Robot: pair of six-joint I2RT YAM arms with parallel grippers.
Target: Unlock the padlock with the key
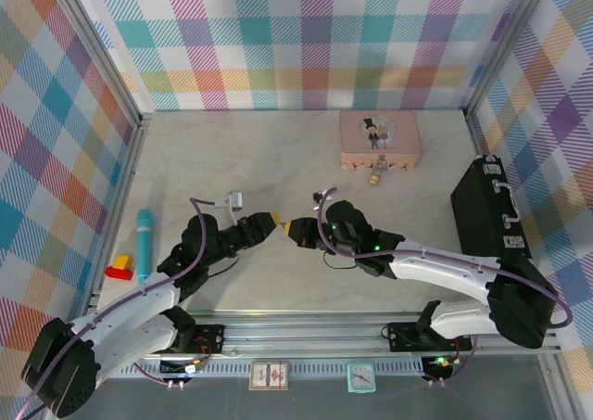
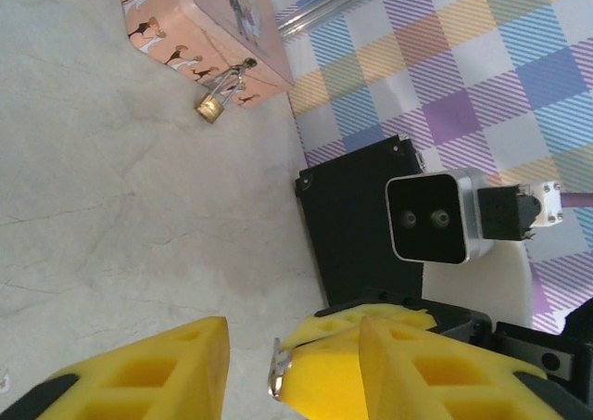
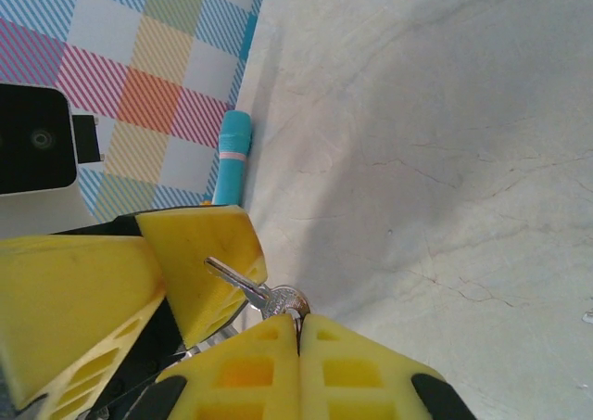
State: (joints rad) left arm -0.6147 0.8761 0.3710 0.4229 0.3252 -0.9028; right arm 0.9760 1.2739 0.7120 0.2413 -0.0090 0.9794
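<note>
On a pale marbled table (image 1: 278, 160) ringed by plaid walls (image 1: 278, 40), the small brass padlock (image 1: 377, 173) is sitting against the front of a pink tin (image 1: 380, 134) near the far wall. Well apart from it, mid-table, the right gripper (image 1: 295, 230) is pinching the key (image 3: 264, 297) between closed fingers, while the left gripper (image 1: 274, 223) is holding its jaws parted around the key's blade.
</note>
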